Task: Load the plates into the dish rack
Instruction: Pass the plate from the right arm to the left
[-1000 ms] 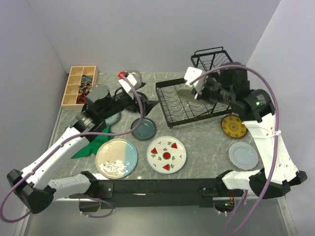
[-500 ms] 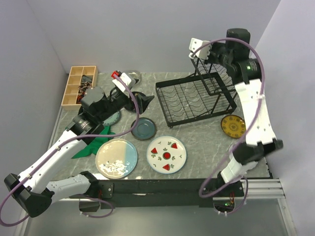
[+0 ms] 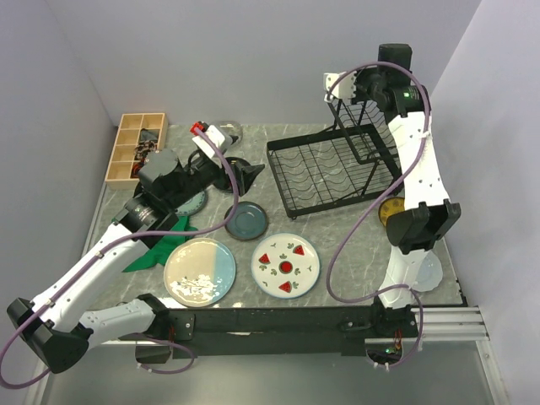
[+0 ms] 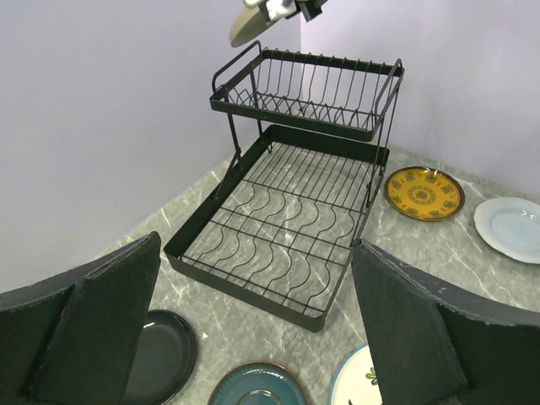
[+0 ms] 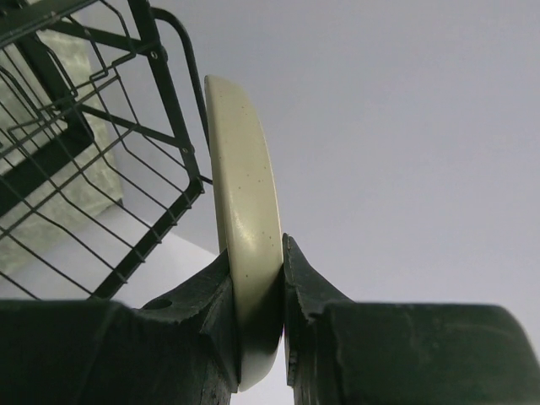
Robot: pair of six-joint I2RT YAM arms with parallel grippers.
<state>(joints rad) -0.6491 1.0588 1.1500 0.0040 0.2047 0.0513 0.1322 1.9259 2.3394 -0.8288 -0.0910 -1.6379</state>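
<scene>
Pinching a taupe plate [image 5: 245, 228] upright, high beside the dish rack's [image 3: 333, 173] raised basket.

Top view: the right gripper [image 3: 335, 87] hung at upper centre; its arm partly covered a yellow plate [image 3: 390, 211], and a watermelon plate [image 3: 286, 265] lay at lower centre near a green cloth [image 3: 156, 245].
Left wrist view: the left gripper [image 4: 253, 245] was spread wide, framing the rack.
Right wrist view: both pads squeezed the plate's glossy, speckled rim, with the basket wires at upper left.

Wooden box [image 3: 139, 147], green cloth [image 3: 152, 251]
</scene>
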